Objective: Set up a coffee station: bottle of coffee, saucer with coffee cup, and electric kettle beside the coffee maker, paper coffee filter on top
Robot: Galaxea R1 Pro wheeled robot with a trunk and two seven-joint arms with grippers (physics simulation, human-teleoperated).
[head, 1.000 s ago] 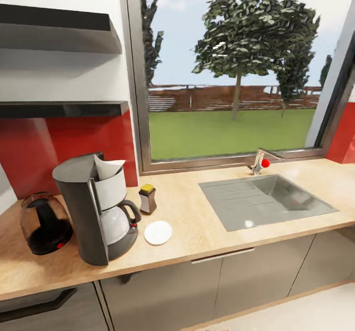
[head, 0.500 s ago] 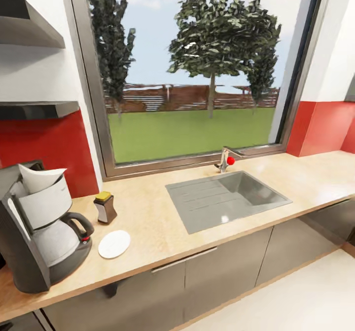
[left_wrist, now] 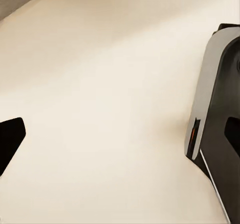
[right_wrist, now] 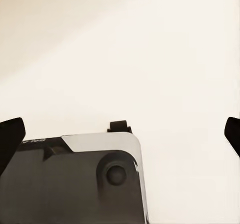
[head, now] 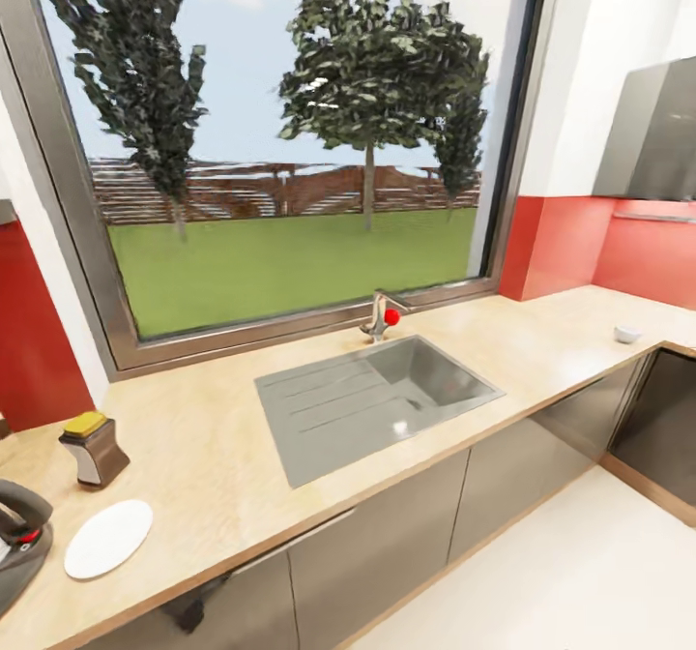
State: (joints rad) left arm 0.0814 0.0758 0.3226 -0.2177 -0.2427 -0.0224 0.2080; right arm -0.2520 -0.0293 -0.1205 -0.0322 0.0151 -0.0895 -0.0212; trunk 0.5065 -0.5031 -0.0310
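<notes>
Head view: a wide window (head: 280,147) takes up the upper half of the frame, with trees and a lawn outside. Below it a long wooden countertop (head: 222,457) runs from lower left to the right edge, above grey cabinets (head: 387,544). A steel sink (head: 372,398) is sunk into the middle of the counter; its basin looks bare, and a tap (head: 380,317) with a red knob stands behind it. At the far lower left edge, a cut-off piece of the coffee maker (head: 17,539) shows its dark handle and base. Just right of it lies the flat white saucer (head: 108,538), with nothing on it. Behind the saucer stands the brown coffee bottle (head: 93,449) with a yellow cap. At the right, a small white cup (head: 627,334) sits on the counter, well apart from the rest.

Both wrist views look at pale floor and parts of the robot's body. The right gripper (right_wrist: 120,131) has its dark fingertips at opposite frame edges, spread wide and holding nothing. For the left gripper, both fingertips show at opposite frame edges, spread wide.
</notes>
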